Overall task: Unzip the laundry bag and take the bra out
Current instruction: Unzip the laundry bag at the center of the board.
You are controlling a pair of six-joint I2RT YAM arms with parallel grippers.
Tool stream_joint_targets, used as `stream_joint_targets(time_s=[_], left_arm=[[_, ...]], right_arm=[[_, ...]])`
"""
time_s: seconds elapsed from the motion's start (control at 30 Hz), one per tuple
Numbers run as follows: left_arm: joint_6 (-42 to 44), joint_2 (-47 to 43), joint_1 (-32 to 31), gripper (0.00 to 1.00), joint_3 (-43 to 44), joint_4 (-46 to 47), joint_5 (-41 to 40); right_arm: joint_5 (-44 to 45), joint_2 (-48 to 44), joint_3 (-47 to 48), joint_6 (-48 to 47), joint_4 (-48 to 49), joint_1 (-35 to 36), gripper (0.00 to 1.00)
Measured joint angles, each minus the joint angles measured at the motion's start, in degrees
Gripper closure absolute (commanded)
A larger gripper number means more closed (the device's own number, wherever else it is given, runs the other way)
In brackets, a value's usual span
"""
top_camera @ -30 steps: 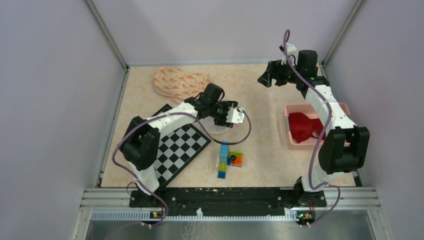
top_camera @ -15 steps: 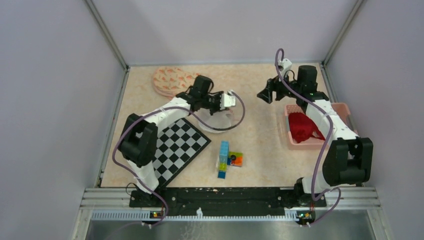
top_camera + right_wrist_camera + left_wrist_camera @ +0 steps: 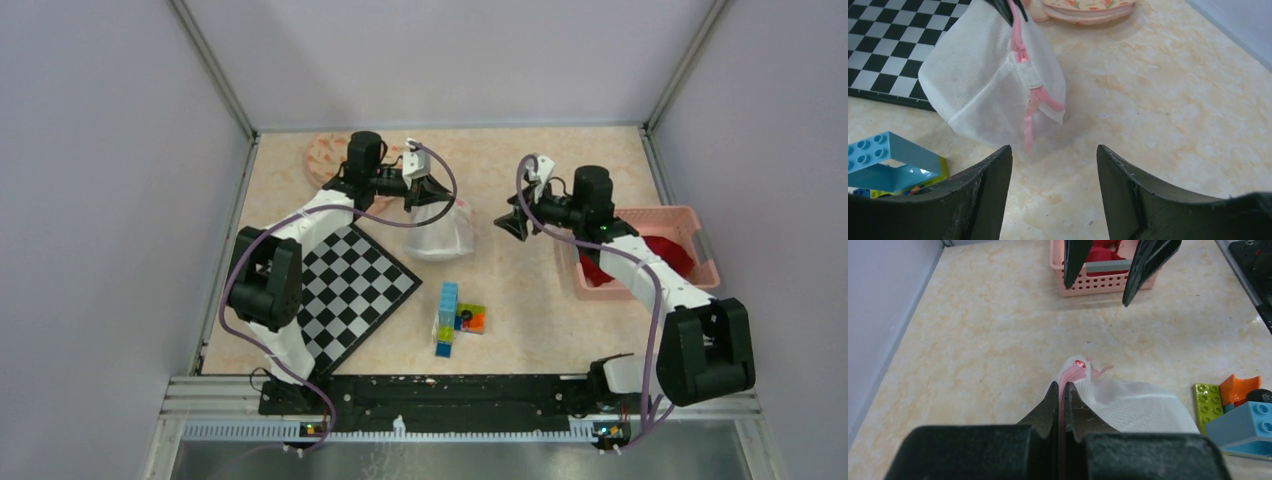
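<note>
Our left gripper (image 3: pixel 428 192), clamped on the laundry bag (image 3: pixel 445 232), has raised it to upper centre. Our right gripper (image 3: pixel 507 222), spread wide, has swung in to work the zipper (image 3: pixel 1018 47).

Beige marbled table (image 3: pixel 520 290), checkerboard (image 3: pixel 365 285), toy blocks (image 3: pixel 452 318), pink basket (image 3: pixel 665 211), patterned pad (image 3: pixel 322 158)

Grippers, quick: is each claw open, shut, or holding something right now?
Left gripper: shut on the white mesh laundry bag, at its pink zipper edge.
Right gripper: open, holding nothing.
</note>
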Motion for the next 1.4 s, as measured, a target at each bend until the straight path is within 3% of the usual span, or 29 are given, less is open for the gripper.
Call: stream_joint_targets(time_s=[0.37, 0.7, 0.9, 0.97, 1.07, 1.27, 1.4], left_arm=[[-13.3, 0.2, -0.2, 0.99, -1.5, 15.3, 7.2], [-24.5, 3.2, -0.2, 0.96, -3.0, 28.5, 8.4], [-29.4, 3.5, -0.2, 0.84, -3.5, 33.0, 8.4], [-30.2, 3.5, 0.0, 0.76, -3.6, 33.5, 8.3], [-31.1, 3.8, 0.8, 0.55, -3.6, 33.0, 6.6], [-33.9, 4.7, 4.6, 0.39, -2.4, 26.6, 4.2], [-33.0, 4.0, 5.2, 0.36, -1.9, 19.8, 3.1]], right_arm=[[1.6, 2.8, -2.4, -4.5, 13.0, 7.1, 0.44], [1.4, 7.8, -2.4, -6.8, 16.2, 9.0, 0.63], [1.7, 8.3, -2.3, -8.0, 16.5, 9.1, 1.00], [2.2, 8.3, -2.3, -8.2, 16.5, 9.0, 1.00], [2.9, 8.3, -2.1, -9.2, 16.0, 9.1, 1.00], [4.6, 8.3, -0.7, -12.2, 11.0, 9.2, 1.00], [7.1, 8.2, 0.5, -14.3, 7.8, 10.1, 1.00]])
